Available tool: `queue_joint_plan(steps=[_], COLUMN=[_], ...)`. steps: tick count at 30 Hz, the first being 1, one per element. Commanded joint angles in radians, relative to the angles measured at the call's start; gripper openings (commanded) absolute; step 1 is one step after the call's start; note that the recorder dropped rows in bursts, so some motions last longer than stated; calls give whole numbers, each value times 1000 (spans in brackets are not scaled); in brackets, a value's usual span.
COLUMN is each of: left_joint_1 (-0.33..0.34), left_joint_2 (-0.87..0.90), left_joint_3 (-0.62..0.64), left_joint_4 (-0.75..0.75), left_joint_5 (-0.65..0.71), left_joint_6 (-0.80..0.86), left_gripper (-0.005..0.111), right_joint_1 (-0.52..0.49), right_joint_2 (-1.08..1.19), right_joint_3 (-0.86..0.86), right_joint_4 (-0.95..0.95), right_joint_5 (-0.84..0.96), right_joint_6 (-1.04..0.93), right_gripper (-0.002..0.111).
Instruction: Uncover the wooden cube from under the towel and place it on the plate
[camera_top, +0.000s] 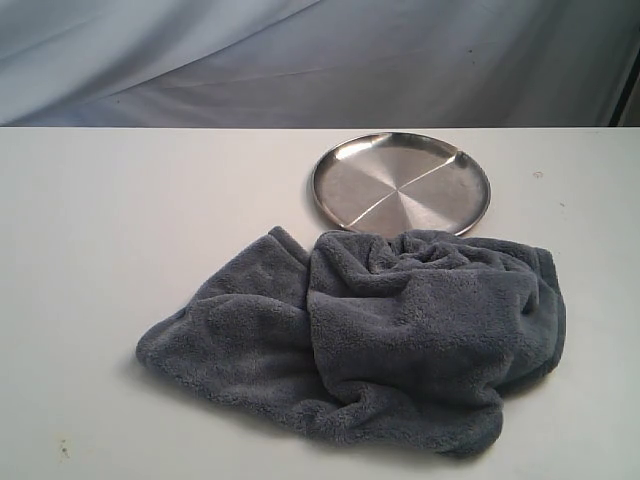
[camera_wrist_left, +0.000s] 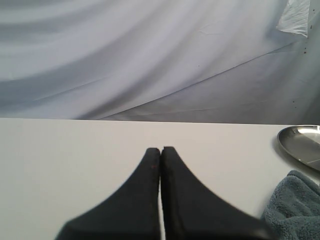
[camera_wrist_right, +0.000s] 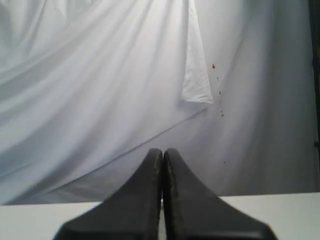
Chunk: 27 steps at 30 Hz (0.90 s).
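The blue-grey fleece towel (camera_top: 370, 335) lies crumpled on the white table, bulging on its right half. The wooden cube is hidden. Just behind the towel sits the round silver plate (camera_top: 400, 183), with nothing on it. Neither arm shows in the exterior view. In the left wrist view my left gripper (camera_wrist_left: 160, 149) is shut with nothing in it, above bare table; the towel's edge (camera_wrist_left: 292, 210) and the plate's rim (camera_wrist_left: 300, 142) show off to one side. My right gripper (camera_wrist_right: 162, 150) is shut and holds nothing, pointing at the backdrop cloth.
A white table (camera_top: 110, 230) carries everything. A pale grey draped cloth (camera_top: 300, 60) hangs behind the table's far edge.
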Motion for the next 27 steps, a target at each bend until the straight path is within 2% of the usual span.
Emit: queue_joint_plan(steps=[1,8,13,16,19,27], left_joint_1=[-1,-1,-1,-1,-1,-1], left_joint_2=[-2,-2,-2,-2,-2,-2], left_joint_3=[4,4,4,4,4,4], left_joint_4=[1,1,1,1,1,1], left_joint_5=[-2,-2,-2,-2,-2,-2], left_joint_6=[-1,-2,-2,-2,-2,-2], left_gripper=[1,1,1,1,1,1], right_joint_1=[3,3,3,16,76,294], right_joint_2=[-1,38,298,423,569,907], right_joint_3=[-6,-34,-226,-307,-395,-620], right_joint_4=[-9,-20,-39,-39,-42,-121], right_joint_5=[134,202,360,379,407,637], right_joint_6=[-2,-2,-2,-22,-58,-26], right_gripper=[0,0,0,0,0,0])
